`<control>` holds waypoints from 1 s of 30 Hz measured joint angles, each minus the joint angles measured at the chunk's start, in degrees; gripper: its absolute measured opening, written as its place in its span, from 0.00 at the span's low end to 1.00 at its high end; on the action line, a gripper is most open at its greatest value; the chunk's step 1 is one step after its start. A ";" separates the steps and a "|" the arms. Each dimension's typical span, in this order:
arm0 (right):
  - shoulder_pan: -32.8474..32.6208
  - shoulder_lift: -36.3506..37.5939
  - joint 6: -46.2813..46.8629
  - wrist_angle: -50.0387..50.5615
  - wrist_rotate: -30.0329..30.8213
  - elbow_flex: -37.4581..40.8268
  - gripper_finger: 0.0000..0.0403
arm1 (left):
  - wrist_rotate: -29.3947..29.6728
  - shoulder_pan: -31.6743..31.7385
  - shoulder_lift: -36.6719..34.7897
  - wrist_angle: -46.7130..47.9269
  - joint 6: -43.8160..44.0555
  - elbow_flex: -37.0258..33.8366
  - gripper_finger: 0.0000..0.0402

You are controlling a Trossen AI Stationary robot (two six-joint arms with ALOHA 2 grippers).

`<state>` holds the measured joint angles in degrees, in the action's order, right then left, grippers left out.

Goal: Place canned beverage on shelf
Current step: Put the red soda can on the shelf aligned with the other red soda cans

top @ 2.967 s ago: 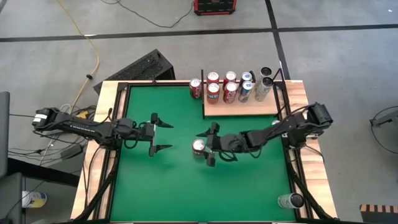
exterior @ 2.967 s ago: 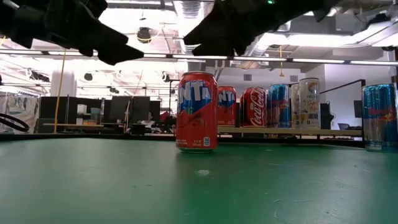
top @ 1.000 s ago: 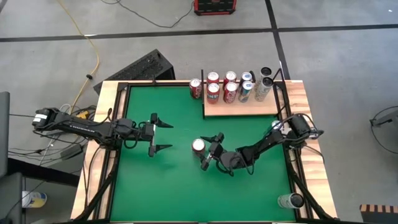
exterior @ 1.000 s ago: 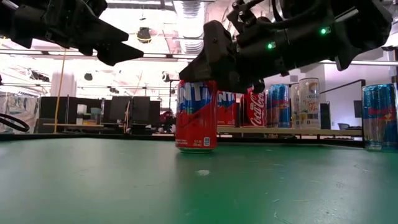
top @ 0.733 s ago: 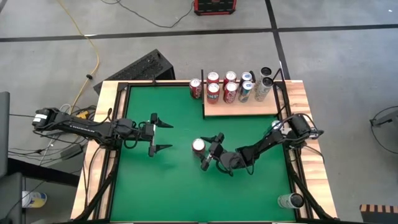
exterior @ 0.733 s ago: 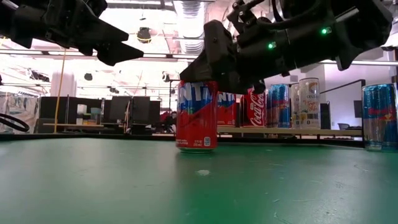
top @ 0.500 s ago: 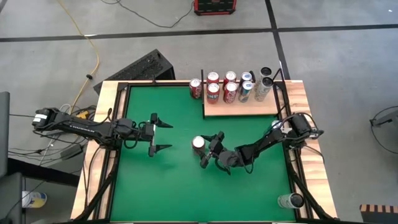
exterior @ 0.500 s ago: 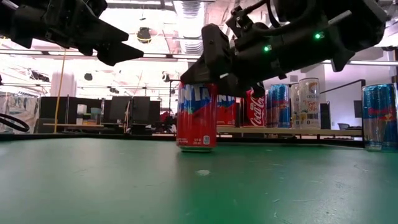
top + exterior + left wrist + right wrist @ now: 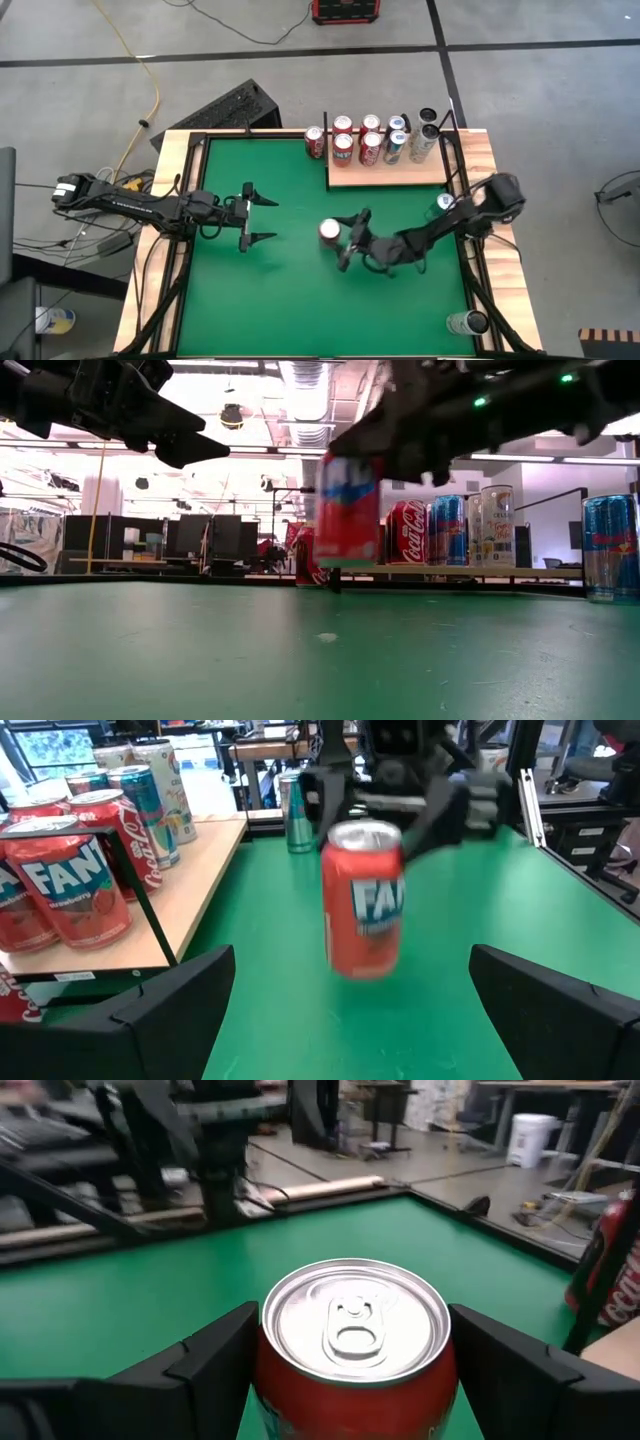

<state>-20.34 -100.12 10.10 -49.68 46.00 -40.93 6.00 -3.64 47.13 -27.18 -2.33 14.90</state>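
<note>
The green table [image 9: 270, 300] carries the shelf [image 9: 385, 172] at its far right corner: a flat pale wood-grain board with thin black upright posts at its edges, its near part bare. Along the shelf's far edge stand the shelved cans [image 9: 372, 138], red ones and taller pale and blue ones; one more red can [image 9: 315, 142] stands on the green just beside the shelf's left edge.

The left arm reaches in from the table's left edge, and the left gripper [image 9: 258, 217] hangs with its two fingers spread wide apart and nothing between them.

The right arm comes in from the right edge, and the right gripper [image 9: 343, 240] has its fingers clamped on either side of the canned beverage [image 9: 329, 231] near the middle of the table. The can is red with a silver top and pull tab and white lettering on a blue patch. In the low view it [image 9: 347, 510] hangs clear above the green surface.
</note>
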 joint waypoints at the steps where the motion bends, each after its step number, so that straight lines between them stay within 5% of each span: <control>1: 0.34 2.36 -0.12 -0.91 -1.49 2.14 0.79 | 0.00 0.00 0.00 -0.02 0.00 0.00 0.97; 5: 3.27 11.53 -2.22 -2.73 -8.41 10.42 0.79 | 0.00 0.00 0.00 -0.04 0.00 0.00 0.97; 8: 8.66 17.03 -5.08 -2.49 -19.54 14.30 0.79 | 0.09 -0.01 0.00 -0.40 -0.06 0.00 0.97; 17: 29.03 23.38 -14.21 6.62 -47.21 14.12 0.79 | 0.42 -0.02 0.00 -0.76 0.01 0.00 0.97; 22: 37.56 23.16 -15.09 6.10 -54.85 14.10 0.79 | 0.42 0.00 -0.02 0.07 0.05 0.00 0.97; 30: 44.88 22.06 -15.31 6.15 -56.78 13.77 0.79 | 0.53 -0.02 0.00 0.79 -0.20 0.00 0.97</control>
<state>24.54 -78.06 -5.21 -43.53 -10.78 -27.16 6.53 -3.66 47.13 -26.39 -2.52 14.90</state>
